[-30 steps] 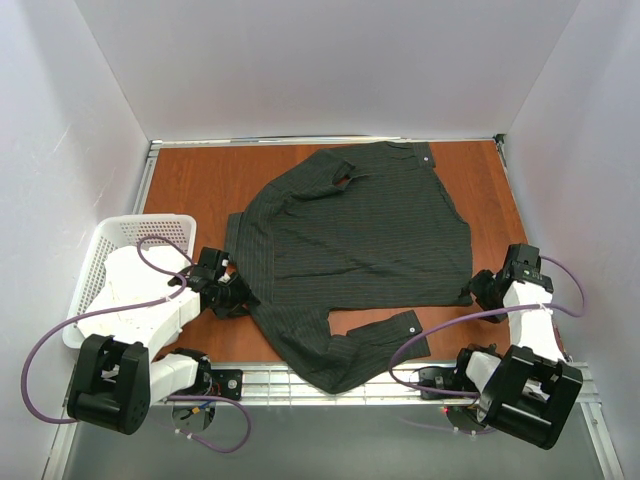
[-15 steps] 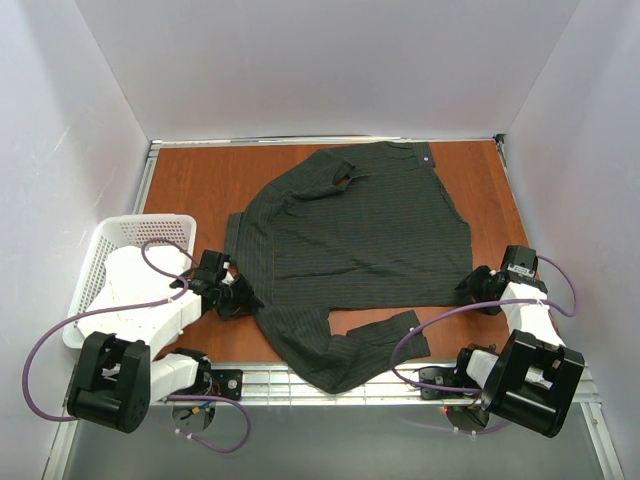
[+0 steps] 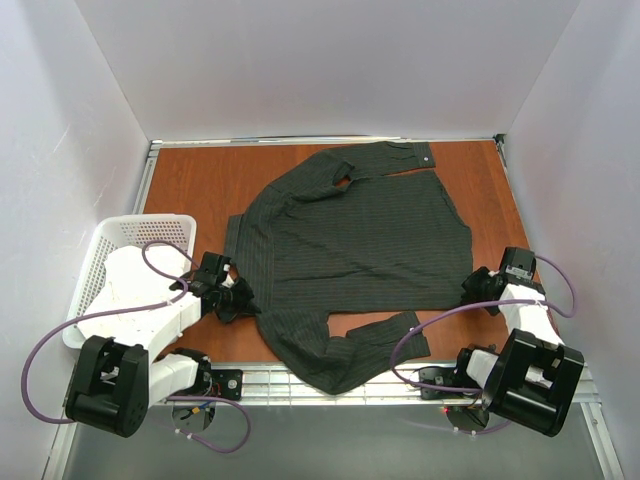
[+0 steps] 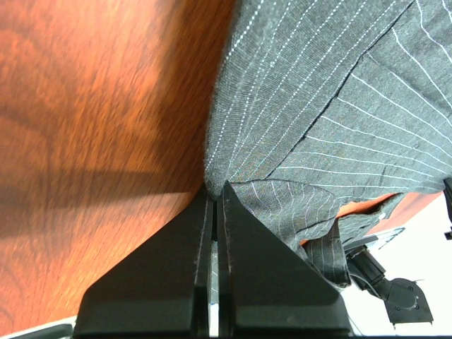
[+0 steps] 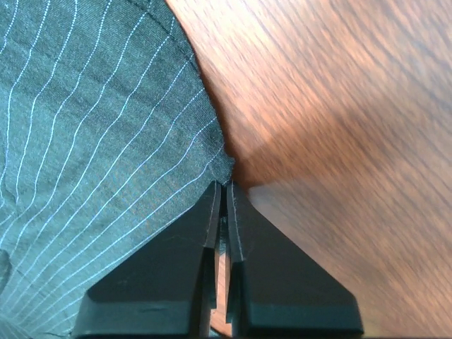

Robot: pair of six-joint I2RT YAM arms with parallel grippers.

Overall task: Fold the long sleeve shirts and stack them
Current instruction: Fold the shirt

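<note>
One dark pinstriped long sleeve shirt lies spread flat on the wooden table, collar toward the left and one sleeve folded across the near side toward the front edge. My left gripper is shut on the shirt's near shoulder. In the left wrist view the fingertips pinch the edge of the fabric against the table. My right gripper is shut on the near hem corner. In the right wrist view its closed tips hold the corner of the striped cloth.
A white plastic basket stands at the left edge behind my left arm. A metal grid rack runs along the front, and the near sleeve hangs over it. White walls close in the table on three sides.
Both grippers have closed from partly open onto the shirt's near shoulder and near hem corner. The right gripper moved in left toward the hem; the left one edged right.
</note>
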